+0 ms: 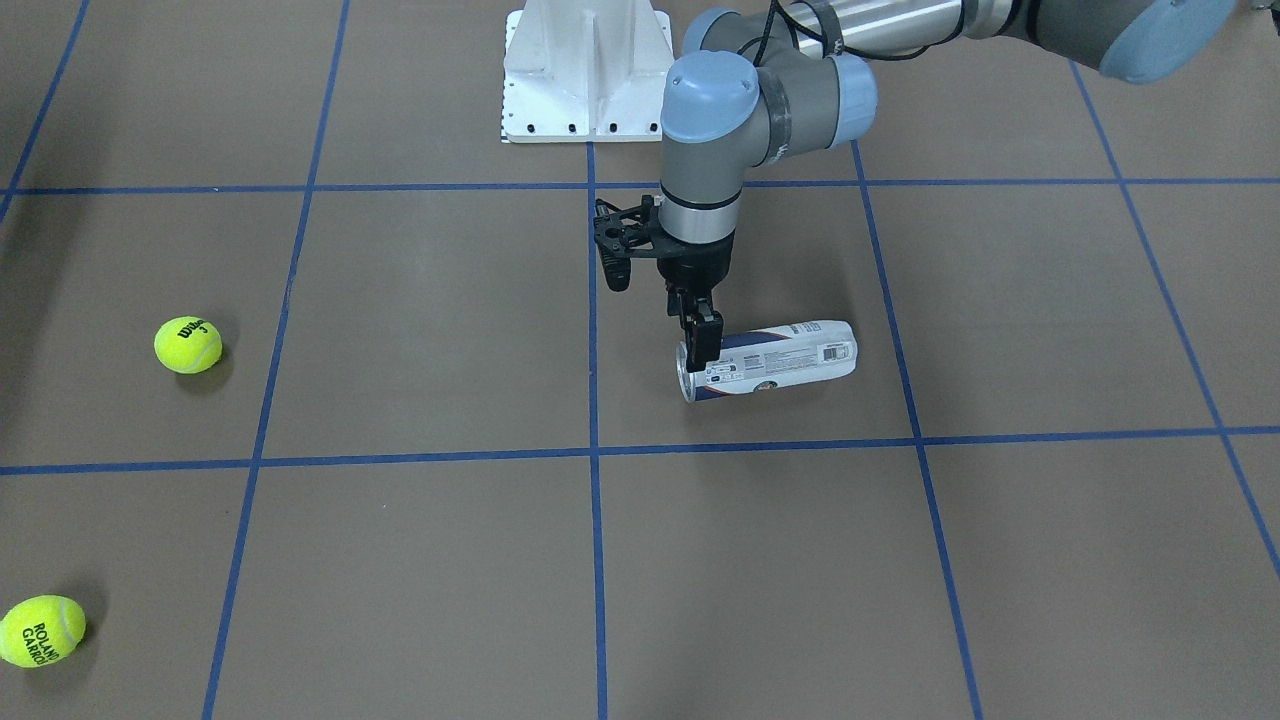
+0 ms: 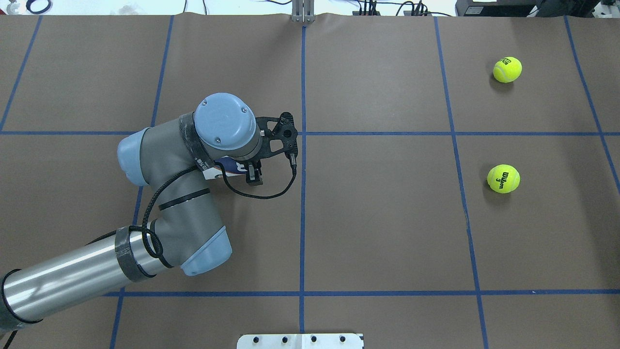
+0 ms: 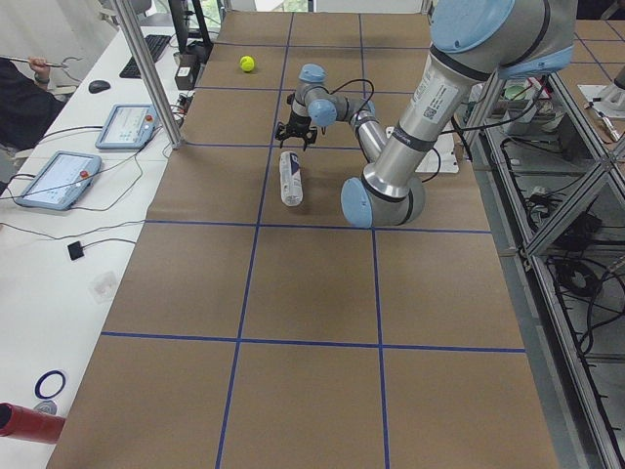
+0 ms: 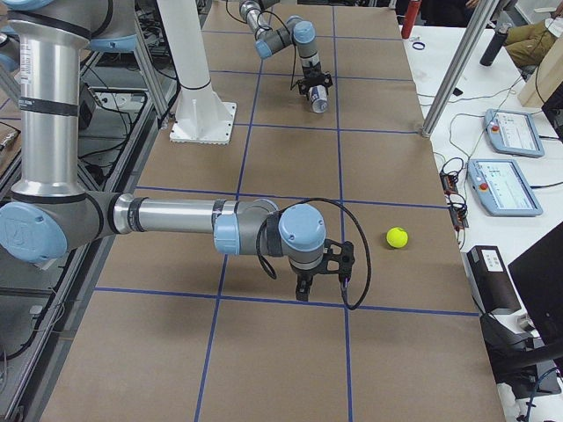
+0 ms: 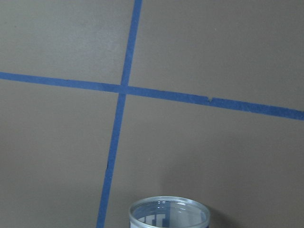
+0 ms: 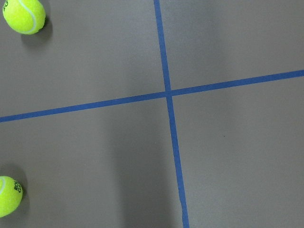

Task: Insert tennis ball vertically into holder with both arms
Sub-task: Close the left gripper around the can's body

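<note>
Left gripper (image 1: 702, 345) is open at the lying holder's (image 1: 775, 360) open rim.

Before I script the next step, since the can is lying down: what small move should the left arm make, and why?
Probably close the left gripper on the holder near its silver rim. The holder lies on its side on the table, and the fingers already sit at its open end, so it seems it must be gripped before being stood upright.

Counts of things on the counter (image 1: 420, 560)

Two tennis balls are seen, one (image 1: 188, 344) marked Wilson and one (image 1: 41, 630) marked Roland Garros; one can (image 1: 780, 358) is counted, one white pedestal (image 1: 588, 70), and two arms.
</note>
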Robot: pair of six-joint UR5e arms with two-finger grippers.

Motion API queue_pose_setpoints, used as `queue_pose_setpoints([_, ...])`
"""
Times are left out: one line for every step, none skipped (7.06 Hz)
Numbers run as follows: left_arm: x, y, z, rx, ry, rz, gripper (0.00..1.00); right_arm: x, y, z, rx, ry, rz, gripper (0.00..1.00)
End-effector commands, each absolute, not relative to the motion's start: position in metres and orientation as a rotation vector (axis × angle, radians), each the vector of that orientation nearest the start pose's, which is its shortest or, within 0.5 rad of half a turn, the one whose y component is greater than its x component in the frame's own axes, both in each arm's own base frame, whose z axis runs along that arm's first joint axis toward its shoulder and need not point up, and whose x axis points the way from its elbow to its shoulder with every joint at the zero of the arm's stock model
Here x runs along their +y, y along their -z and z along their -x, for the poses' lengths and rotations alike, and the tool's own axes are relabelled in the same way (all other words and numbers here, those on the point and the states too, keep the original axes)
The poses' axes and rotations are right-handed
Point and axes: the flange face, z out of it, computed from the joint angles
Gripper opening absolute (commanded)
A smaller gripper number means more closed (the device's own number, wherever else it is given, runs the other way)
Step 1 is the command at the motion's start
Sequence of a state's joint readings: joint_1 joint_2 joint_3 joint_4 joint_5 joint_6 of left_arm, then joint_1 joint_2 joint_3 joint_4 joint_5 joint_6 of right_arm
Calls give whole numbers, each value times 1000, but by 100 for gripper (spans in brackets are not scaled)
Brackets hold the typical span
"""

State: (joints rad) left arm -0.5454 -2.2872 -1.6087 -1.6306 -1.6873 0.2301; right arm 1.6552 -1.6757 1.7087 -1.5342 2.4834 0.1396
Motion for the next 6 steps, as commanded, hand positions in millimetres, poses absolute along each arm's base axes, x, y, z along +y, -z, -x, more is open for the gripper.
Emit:
queue_pose_setpoints([-473,-216,-542,427,-1258,-755,94,-445,-626,-92,-915,-176,-40,99])
queue_pose_setpoints([-475,-219,-543,423,-1259,-748,94,-445,-626,-92,-915,-176,-40,99])
queue_pose_setpoints([-476,-223,-546,420,-1262,-739,94,-445,-626,-92,-915,-176,-40,99])
queue_pose_setpoints([-478,-228,-550,421,-1259,-736,94,-445,-626,-92,-915,-176,-40,99])
queue_pose_setpoints([-480,-232,-555,425,-1258,-744,94,-445,-626,-92,-915,-176,-40,99])
queue_pose_setpoints([-481,-233,-557,428,-1256,-750,94,-445,-626,-92,-915,-176,-40,99])
